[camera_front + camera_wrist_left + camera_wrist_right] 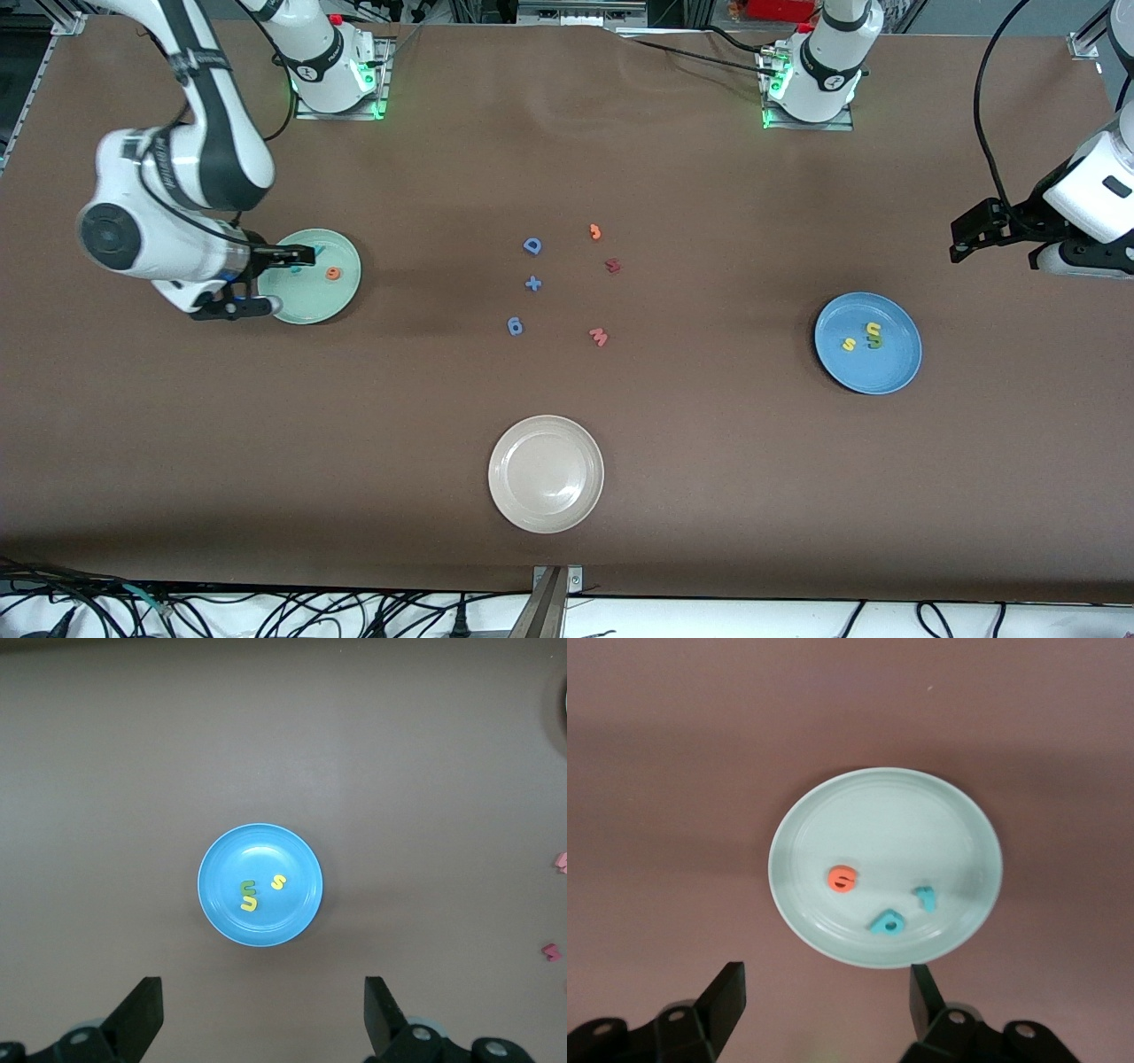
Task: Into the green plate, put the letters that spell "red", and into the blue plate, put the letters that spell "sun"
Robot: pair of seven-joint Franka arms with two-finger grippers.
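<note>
The right gripper (282, 282) hangs over the green plate (345, 297) at the right arm's end of the table, its fingers (729, 994) spread apart with nothing between them. In the right wrist view all three letters for "red" lie in that plate: the orange e (842, 878), the teal d (888, 923) and the teal r (926, 898), each apart from the others and none touching the rim. The left gripper (997, 239) waits at the left arm's end of the table, off to one side of the blue plate (895, 368), its fingers (142, 1014) wide and empty. That plate holds the yellow s (278, 882), the yellow arch (250, 902) and the green arch (249, 888), the two arches touching or overlapping. Both words look delivered, so the danger now lies in the retreat. The d sits close to the plate's edge on the gripper's side; a finger dipping or sweeping low as the arm leaves could flick a light foam letter out or nudge the plate. A further reach toward the leftover pieces mid-table, such as the blue capital D (532, 245), the blue 6 (515, 326) or the red w (599, 337), could put a wrong letter in a finished plate. The cream-white plate (546, 474) sits empty, nearest the front camera.
</note>
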